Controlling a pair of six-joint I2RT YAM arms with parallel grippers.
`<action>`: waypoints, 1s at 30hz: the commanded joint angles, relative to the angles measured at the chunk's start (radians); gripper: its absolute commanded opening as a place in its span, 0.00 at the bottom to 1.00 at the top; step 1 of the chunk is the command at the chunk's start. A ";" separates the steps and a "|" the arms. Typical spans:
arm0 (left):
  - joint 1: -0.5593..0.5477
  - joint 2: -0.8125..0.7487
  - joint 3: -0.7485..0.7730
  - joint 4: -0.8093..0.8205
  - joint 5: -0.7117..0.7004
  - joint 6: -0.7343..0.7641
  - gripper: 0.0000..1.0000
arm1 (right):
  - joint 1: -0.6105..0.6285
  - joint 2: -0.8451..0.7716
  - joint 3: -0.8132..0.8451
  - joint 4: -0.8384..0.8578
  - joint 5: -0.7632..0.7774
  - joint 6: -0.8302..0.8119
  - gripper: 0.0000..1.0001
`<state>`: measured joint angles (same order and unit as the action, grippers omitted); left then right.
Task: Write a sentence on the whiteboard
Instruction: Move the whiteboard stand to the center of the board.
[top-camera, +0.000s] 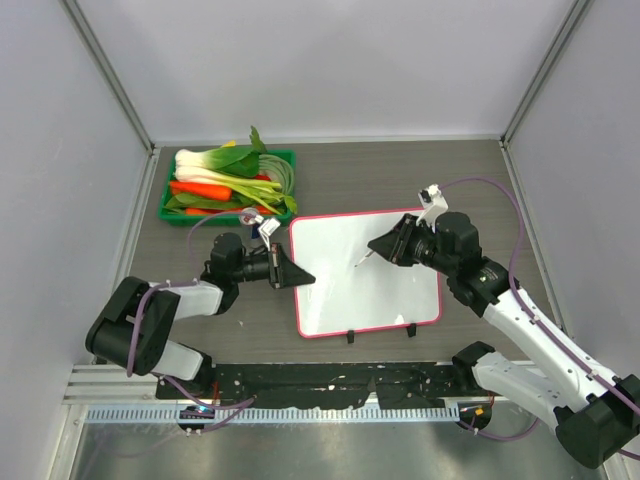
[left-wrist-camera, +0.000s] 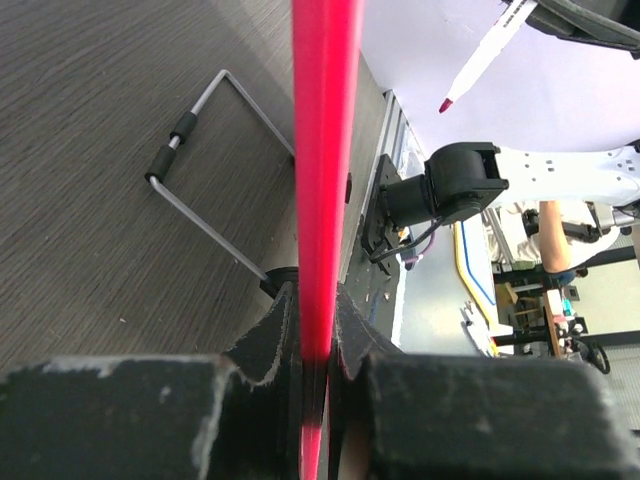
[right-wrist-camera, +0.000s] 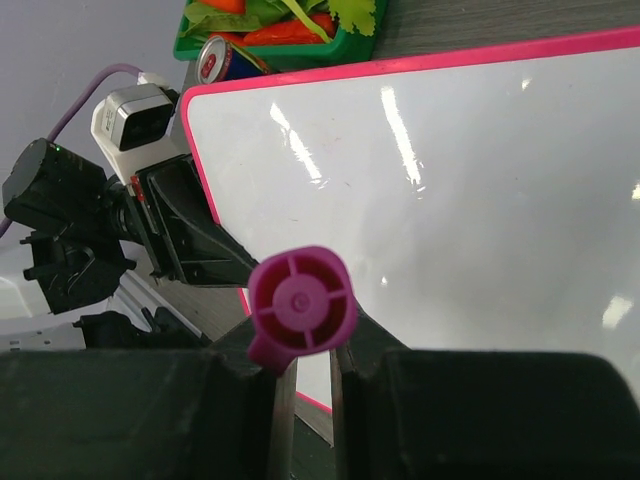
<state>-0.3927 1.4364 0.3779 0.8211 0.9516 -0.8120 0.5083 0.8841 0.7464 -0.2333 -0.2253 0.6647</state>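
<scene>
At the left edge of the whiteboard (top-camera: 370, 285), left claw (top-camera: 297, 275) clamps it; right claw (top-camera: 385, 245) grips marker (top-camera: 362, 260), tip apparently hovering: press lightly, brace board.

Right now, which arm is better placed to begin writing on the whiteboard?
The right. The right gripper holds the marker with its tip over the blank whiteboard. The left gripper is shut on the board's left edge, so it is not free.
</scene>
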 joint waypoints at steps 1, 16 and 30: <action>-0.001 0.016 -0.001 0.042 -0.001 0.097 0.00 | -0.002 0.001 0.053 0.063 -0.022 -0.005 0.01; -0.066 0.059 0.071 0.107 0.001 0.114 0.00 | -0.002 -0.031 0.036 0.137 -0.086 -0.017 0.00; -0.086 0.127 -0.023 0.152 -0.036 0.117 0.13 | -0.004 -0.056 0.030 0.124 -0.082 -0.027 0.01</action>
<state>-0.4618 1.5677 0.3901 1.0214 0.9390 -0.7853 0.5083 0.8532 0.7502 -0.1505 -0.3008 0.6559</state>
